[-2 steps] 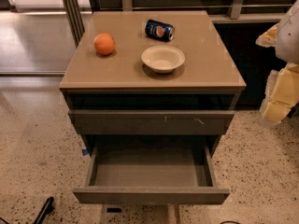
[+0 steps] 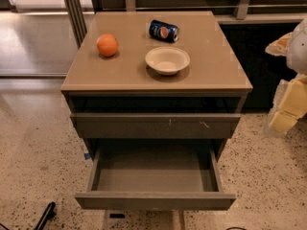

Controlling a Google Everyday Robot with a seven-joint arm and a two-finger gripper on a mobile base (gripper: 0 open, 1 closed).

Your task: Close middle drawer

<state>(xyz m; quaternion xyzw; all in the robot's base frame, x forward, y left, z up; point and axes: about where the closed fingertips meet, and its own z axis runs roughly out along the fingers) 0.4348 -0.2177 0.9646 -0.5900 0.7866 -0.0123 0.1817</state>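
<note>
The middle drawer [image 2: 155,201] of the grey-brown cabinet is pulled far out. Its flat box interior [image 2: 154,172] is empty and its slim plain front panel faces me near the bottom of the camera view. Above it sits the taller drawer front [image 2: 154,126] with small pale scratches, pushed in. My gripper [image 2: 287,110] shows as pale yellow and white parts at the right edge, to the right of the cabinet and apart from the open drawer.
On the cabinet top [image 2: 216,71] are an orange [image 2: 107,45], a white bowl [image 2: 167,60] and a blue soda can [image 2: 163,30] lying on its side. Speckled floor [image 2: 38,147] surrounds the cabinet. A black object [image 2: 45,213] lies at bottom left.
</note>
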